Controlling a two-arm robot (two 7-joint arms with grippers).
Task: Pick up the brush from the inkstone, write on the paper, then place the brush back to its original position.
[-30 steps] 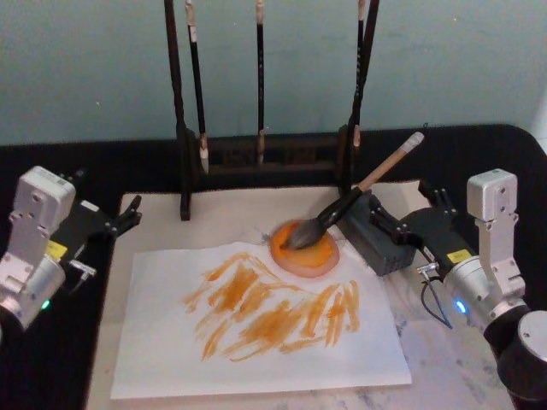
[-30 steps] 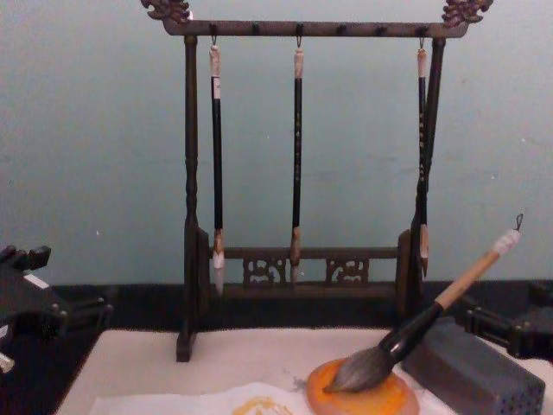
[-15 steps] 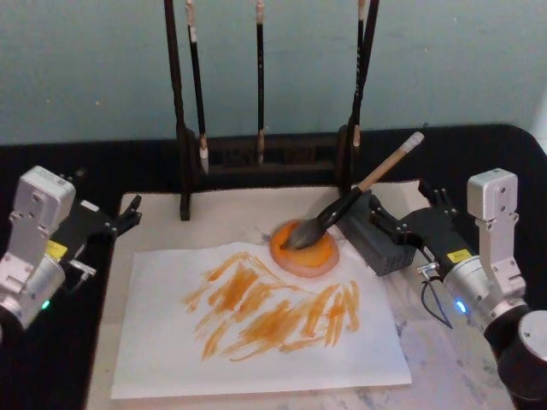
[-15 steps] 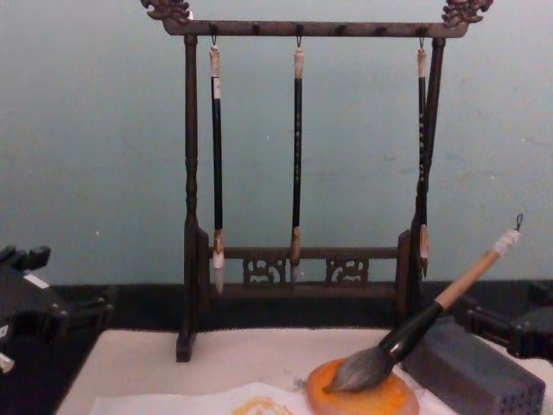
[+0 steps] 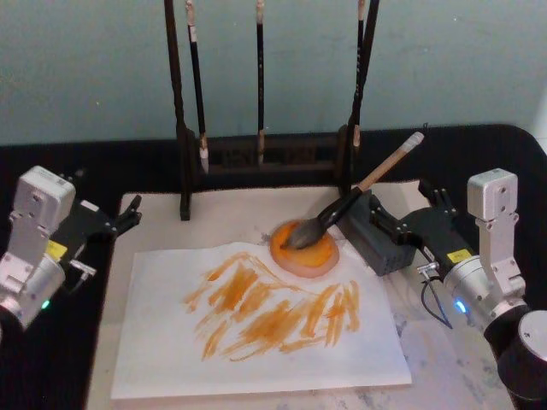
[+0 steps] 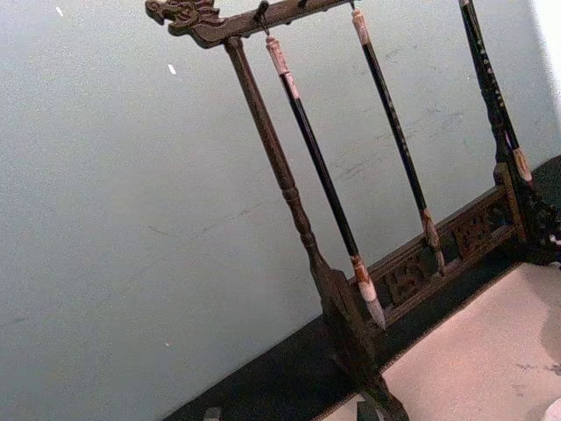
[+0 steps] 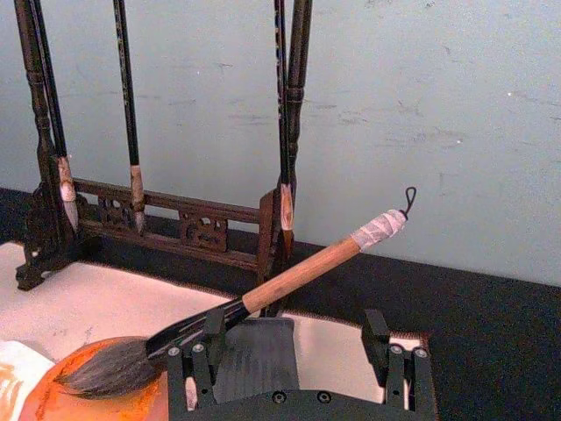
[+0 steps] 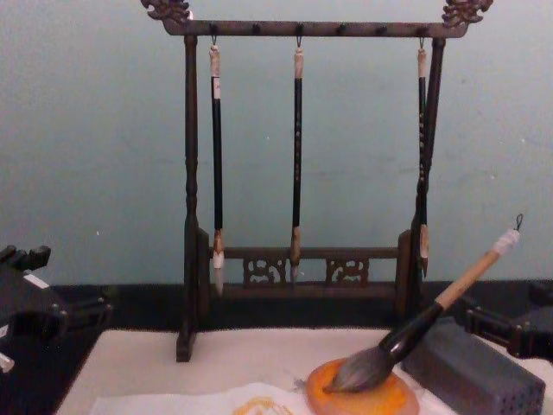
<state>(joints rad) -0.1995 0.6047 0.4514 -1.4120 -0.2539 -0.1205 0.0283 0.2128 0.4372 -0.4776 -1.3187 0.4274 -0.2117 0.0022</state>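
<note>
Orange strokes already covered the paper, and the brush lay back with its tuft on the inkstone, handle propped on the grey block. Nothing had shifted over the last second: right gripper spread empty beside it, left gripper open, parked apart, so the task looked finished.

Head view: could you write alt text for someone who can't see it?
A large brush rests with its bristles on an orange inkstone, beside white paper covered in orange strokes. The left claw and right claw sit open at either side, touching nothing.
</note>
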